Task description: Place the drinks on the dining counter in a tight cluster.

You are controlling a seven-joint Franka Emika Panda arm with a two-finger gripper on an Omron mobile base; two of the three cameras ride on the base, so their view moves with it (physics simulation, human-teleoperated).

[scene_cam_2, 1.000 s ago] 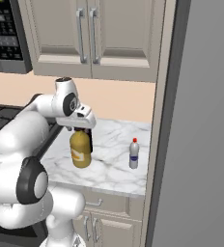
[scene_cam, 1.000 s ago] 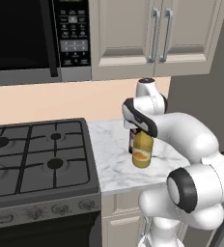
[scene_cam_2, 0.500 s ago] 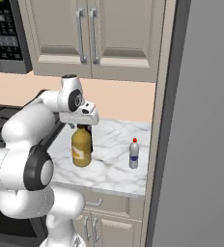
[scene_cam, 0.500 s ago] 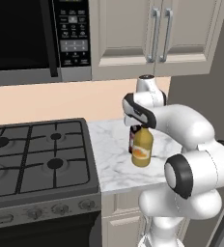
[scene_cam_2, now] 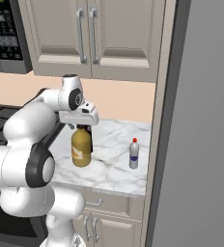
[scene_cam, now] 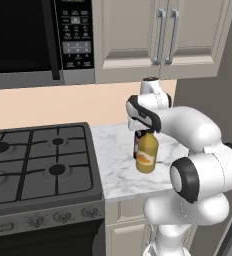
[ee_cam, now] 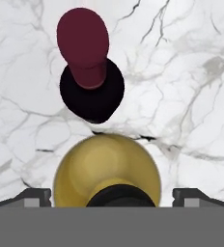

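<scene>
The gripper [ee_cam: 112, 195] is spread wide and holds nothing, its tips seen on both sides of the yellow juice bottle [ee_cam: 107, 170], which stands on the short marble worktop [scene_cam: 119, 162]. It should be lowered straight over the black cap [ee_cam: 121, 197] before closing, so the dark wine bottle [ee_cam: 91, 82] just behind is not knocked.

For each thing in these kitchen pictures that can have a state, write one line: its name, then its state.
Gripper: open, fingers either side of the juice bottle's cap.
Juice bottle: upright, capped, on the marble worktop.
Wine bottle: upright, close behind the juice bottle.
Small pale bottle: upright, capped, standing apart.
Cabinet doors: shut.
</scene>
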